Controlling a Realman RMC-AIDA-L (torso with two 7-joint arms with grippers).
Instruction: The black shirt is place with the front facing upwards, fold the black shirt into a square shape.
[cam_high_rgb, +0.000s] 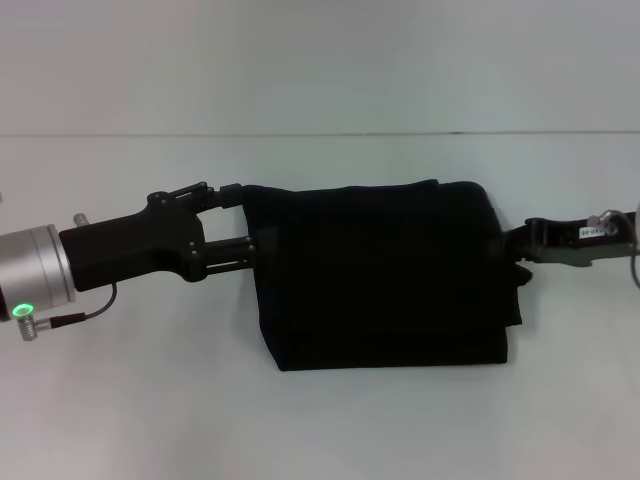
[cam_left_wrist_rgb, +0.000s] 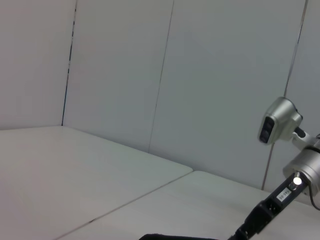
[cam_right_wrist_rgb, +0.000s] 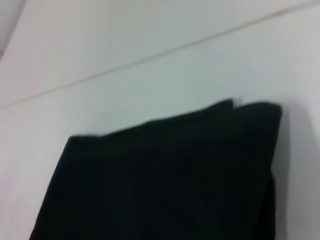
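On the pale, flat tabletop (cam_high_rgb: 150, 420), in the middle of the head view, the plain black cloth shirt (cam_high_rgb: 380, 275) lies as a compact, roughly square bundle of stacked layers, no lettering showing. By that shape, the folding looks almost finished; what seems left is letting go, pulling clear and perhaps squaring the slightly ragged right edge, where a flap hangs out. The black left gripper (cam_high_rgb: 238, 225) sits at the bundle's left edge near the far corner, its two fingers spread one behind the other, empty and held above the cloth. The black right gripper (cam_high_rgb: 515, 245) meets the right edge, its fingers hidden by cloth, so its grip cannot be told. The table lies bare on every side, leaving both arms open room to withdraw outward.
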